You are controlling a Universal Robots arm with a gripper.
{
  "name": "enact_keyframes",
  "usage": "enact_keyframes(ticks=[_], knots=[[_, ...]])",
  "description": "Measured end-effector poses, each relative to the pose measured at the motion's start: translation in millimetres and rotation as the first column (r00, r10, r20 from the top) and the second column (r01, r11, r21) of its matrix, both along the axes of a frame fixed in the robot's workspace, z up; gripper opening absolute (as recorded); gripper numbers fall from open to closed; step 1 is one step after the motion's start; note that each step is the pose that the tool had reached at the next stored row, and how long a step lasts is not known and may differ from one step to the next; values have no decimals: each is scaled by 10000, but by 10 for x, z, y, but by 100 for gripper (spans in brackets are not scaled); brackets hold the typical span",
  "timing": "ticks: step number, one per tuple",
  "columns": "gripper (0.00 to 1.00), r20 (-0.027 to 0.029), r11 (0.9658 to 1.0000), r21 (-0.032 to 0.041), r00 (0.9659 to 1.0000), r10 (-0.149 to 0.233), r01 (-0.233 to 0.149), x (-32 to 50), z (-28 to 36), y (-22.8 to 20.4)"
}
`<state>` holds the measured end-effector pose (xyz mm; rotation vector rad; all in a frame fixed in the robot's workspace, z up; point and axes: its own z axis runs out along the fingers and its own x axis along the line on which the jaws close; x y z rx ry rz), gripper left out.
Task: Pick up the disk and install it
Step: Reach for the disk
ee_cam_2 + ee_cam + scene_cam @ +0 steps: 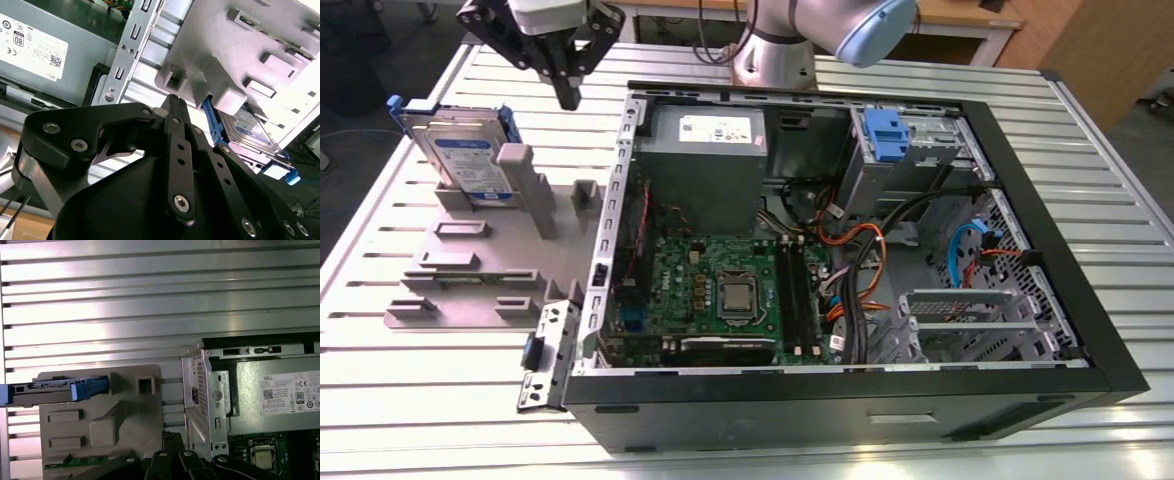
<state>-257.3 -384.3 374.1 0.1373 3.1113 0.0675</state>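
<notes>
Case front wall: black panel of the open computer case, nearest the exterior view's camera; the case lies on its side with its interior exposed.
Counter: slatted metal counter carrying the case and the fixtures.
Holder block: grey slotted holder block on the counter at the exterior view's left, just beside the case.
Disk: the disk stands on edge in the far slot of the holder block, label facing the exterior camera, blue rail around it. In the first wrist view the disk appears edge-on. It is outside the case, not installed.
Pincer: black pincer hangs above the counter, between the disk and the case's wall, pointing down. Fingers are drawn together with nothing between them. It is near the disk, not touching it.
Arm: robot arm rises behind the case.
Power supply: grey power supply in the far corner of the case.
Motherboard: green motherboard near the middle.
Blue latch: blue latch on the drive bay, toward the exterior view's right.
</notes>
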Motion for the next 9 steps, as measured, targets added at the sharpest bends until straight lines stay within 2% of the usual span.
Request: enact_keyframes(ticks=[9], knots=[[11,-1,10000,-6,10000,1,-1,-10,-1,0]])
